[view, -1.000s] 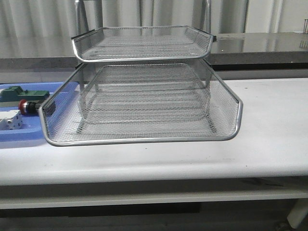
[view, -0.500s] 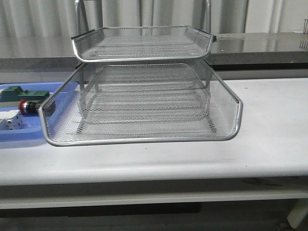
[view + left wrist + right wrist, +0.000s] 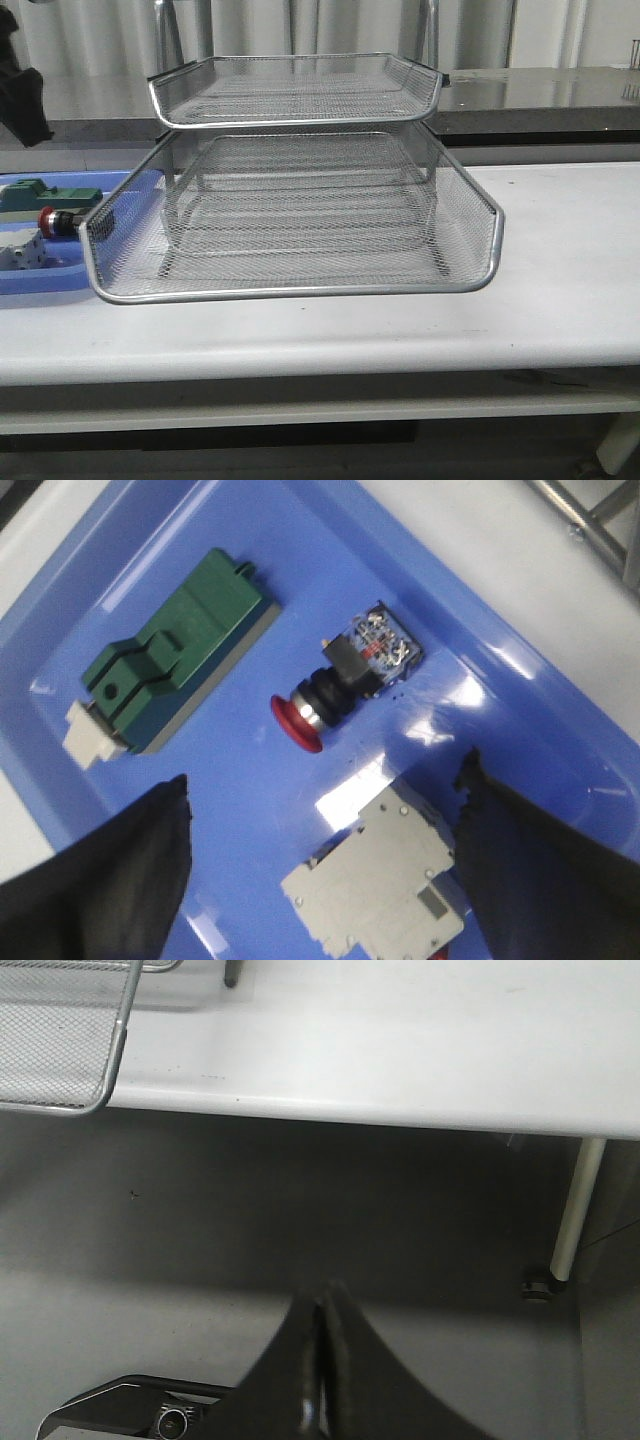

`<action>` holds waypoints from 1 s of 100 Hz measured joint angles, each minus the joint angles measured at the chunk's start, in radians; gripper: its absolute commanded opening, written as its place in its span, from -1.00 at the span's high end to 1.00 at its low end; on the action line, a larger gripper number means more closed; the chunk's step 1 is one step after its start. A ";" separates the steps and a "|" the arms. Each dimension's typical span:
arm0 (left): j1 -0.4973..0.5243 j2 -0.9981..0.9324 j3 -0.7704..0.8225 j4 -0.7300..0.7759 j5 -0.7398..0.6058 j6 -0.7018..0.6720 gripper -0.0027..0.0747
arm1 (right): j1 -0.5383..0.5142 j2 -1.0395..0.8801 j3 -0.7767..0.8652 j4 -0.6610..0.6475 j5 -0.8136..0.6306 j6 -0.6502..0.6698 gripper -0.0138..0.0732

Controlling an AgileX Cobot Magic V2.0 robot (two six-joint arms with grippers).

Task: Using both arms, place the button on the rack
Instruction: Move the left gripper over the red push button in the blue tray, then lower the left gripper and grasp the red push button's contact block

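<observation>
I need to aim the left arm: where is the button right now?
In the front view the button lies at far left in the blue tray, between the green block and the white block.

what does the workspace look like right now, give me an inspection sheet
surface: white table, holds rack and blue tray
job's things: button lies on its side in the blue tray; rack, tiers look empty
clutter: green block and white block in the tray beside the button
grippers: left gripper open above the tray, holding nothing; right gripper shut, off the table's front edge
cables: nothing seen
surroundings: grey curtain and a dark counter behind
</observation>
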 measured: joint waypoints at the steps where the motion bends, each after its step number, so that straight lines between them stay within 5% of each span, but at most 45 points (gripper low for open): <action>1: -0.003 0.006 -0.007 0.000 0.004 0.003 -0.44 | 0.000 0.000 0.000 0.000 0.000 0.000 0.84; 40: -0.038 0.248 -0.290 0.013 0.124 0.037 -0.44 | 0.000 0.000 0.000 0.000 0.002 0.000 0.84; 100: -0.038 0.385 -0.344 0.068 0.138 0.090 -0.44 | 0.000 0.000 0.000 0.000 0.002 0.000 0.84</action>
